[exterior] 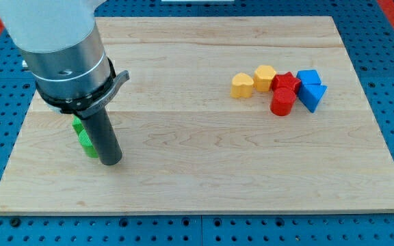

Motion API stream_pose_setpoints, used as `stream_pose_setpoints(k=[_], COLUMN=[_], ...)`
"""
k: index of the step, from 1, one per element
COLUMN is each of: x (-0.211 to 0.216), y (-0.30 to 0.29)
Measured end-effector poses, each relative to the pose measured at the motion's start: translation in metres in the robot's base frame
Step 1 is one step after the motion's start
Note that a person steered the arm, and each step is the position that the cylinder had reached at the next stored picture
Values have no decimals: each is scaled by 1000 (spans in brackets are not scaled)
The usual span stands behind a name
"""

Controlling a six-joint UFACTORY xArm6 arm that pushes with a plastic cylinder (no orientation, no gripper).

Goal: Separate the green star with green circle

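Two green blocks sit at the board's left, mostly hidden behind my rod. A green block (86, 142) shows just left of the rod, and a bit of another green block (78, 126) shows above it; I cannot tell which is the star and which the circle. They appear to touch. My tip (111, 162) rests on the board just right of and slightly below the lower green block, touching or almost touching it.
A cluster sits at the upper right: a yellow block (241, 85), a yellow hexagon-like block (265, 77), a red star (286, 83), a red cylinder (282, 102), a blue cube (308, 77) and a blue triangle (313, 96). The wooden board (204, 157) lies on a blue perforated table.
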State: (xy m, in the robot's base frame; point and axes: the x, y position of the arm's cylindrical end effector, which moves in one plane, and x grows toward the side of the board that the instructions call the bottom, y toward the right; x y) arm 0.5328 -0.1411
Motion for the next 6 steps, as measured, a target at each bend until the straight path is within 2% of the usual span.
stream_pose_setpoints(k=[1, 2, 3, 4, 5, 6], x=[17, 6, 25, 17, -14, -36], y=[-81, -136, -134, -69, -14, 3])
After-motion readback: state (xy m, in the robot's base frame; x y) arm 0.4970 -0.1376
